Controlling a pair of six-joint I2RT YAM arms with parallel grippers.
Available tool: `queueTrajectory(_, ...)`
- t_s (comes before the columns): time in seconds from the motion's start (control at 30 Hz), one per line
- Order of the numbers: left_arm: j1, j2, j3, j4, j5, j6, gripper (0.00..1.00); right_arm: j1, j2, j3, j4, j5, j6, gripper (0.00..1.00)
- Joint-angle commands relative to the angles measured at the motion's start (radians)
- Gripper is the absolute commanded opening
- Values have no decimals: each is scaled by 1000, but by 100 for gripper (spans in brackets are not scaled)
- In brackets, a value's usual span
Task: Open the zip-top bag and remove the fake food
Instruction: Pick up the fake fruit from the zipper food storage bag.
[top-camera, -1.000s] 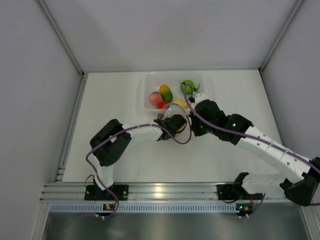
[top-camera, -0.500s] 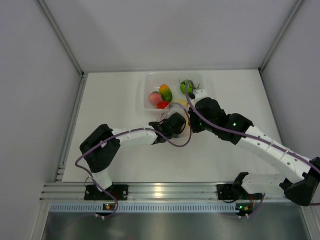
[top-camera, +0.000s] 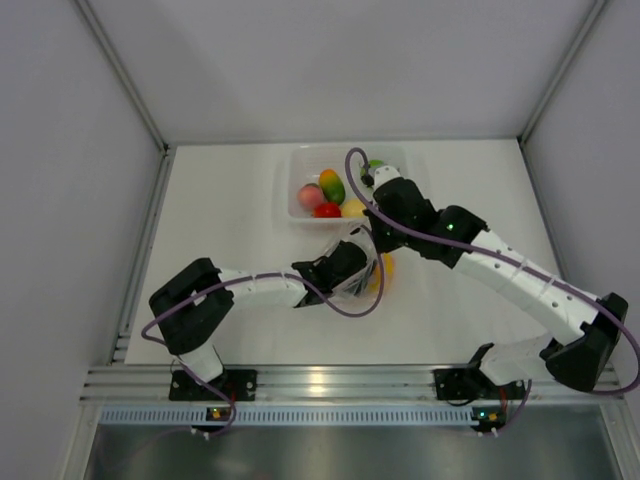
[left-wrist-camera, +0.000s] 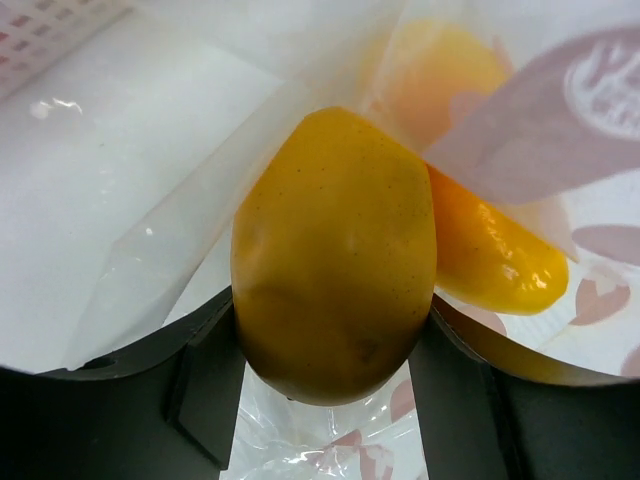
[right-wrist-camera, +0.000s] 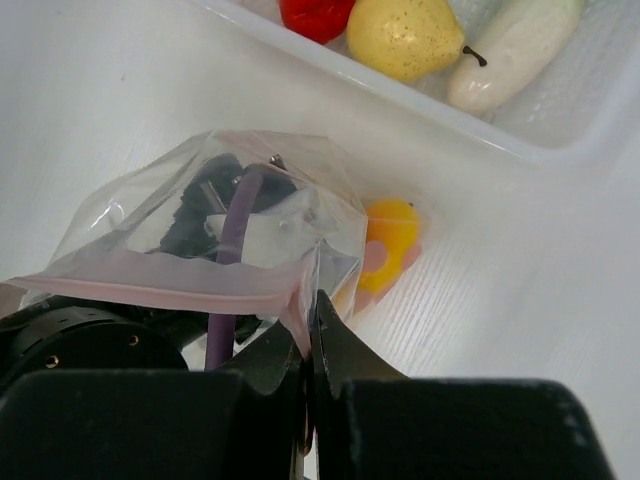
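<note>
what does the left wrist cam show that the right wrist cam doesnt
Only left wrist: a yellow fake food piece clamped in the left gripper. Only right wrist: the right gripper pinching the pink zip strip, and the tub holding a pear, a red piece and a white piece. Both: the zip-top bag and an orange-yellow piece in it.

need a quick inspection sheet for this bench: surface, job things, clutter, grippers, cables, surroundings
surface: white table, faint woodgrain
job's things: zip-top bag open; yellow fruit and orange piece inside
clutter: clear tub at far edge, holding other fake food
grippers: left gripper inside bag, shut on yellow fruit; right gripper shut on bag's pink strip
cables: purple cable loops beside bag
surroundings: grey walls, metal rail at near edge
</note>
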Motion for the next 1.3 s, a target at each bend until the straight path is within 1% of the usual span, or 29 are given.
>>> queueTrajectory(0.0,-29,-58,-33,114,47,77,0,-34,24,53,-20,41,-49,0)
queueTrajectory(0.13,-52,-58,-47,131,53,120,0,-34,54,75,-66,44,-63,0)
queueTrajectory(0.23,-91,-64,-69,162,18,168,0,-45,85,110,-115,45,-81,0)
queueTrajectory(0.4,-105,-117,-115,232,-63,145,0,-83,108,106,-141,67,-100,0)
queueTrajectory(0.43,-105,-124,-124,235,-89,133,0,-88,108,95,-143,58,-98,0)
queueTrajectory(0.47,-105,-129,-122,234,-161,125,0,-97,105,87,-143,49,-98,0)
queueTrajectory(0.5,-105,-135,-124,231,-183,114,0,-99,91,78,-137,32,-95,0)
queueTrajectory(0.57,-106,-135,-121,231,-200,116,0,-100,76,57,-112,-7,-89,0)
queueTrajectory(0.67,-105,-121,-110,231,-188,122,0,-99,51,46,-95,-56,-88,0)
queueTrajectory(0.7,-105,-115,-109,231,-195,120,0,-99,53,49,-106,-51,-86,0)
queueTrajectory(0.83,-105,-89,-103,231,-264,93,0,-99,68,67,-149,79,-80,0)
queueTrajectory(0.9,-105,-84,-107,231,-304,64,0,-99,62,60,-149,99,-75,0)
queueTrajectory(0.93,-105,-83,-107,226,-359,51,0,-99,59,49,-147,104,-75,0)
queueTrajectory(1.0,-105,-92,-109,211,-398,10,0,-99,56,34,-152,134,-69,0)
queueTrajectory(1.13,-103,-136,-127,211,-354,-28,0,-99,47,0,-147,222,-62,0)
queueTrajectory(1.27,-103,-181,-150,226,-271,-30,0,-119,31,-25,-121,234,-62,0)
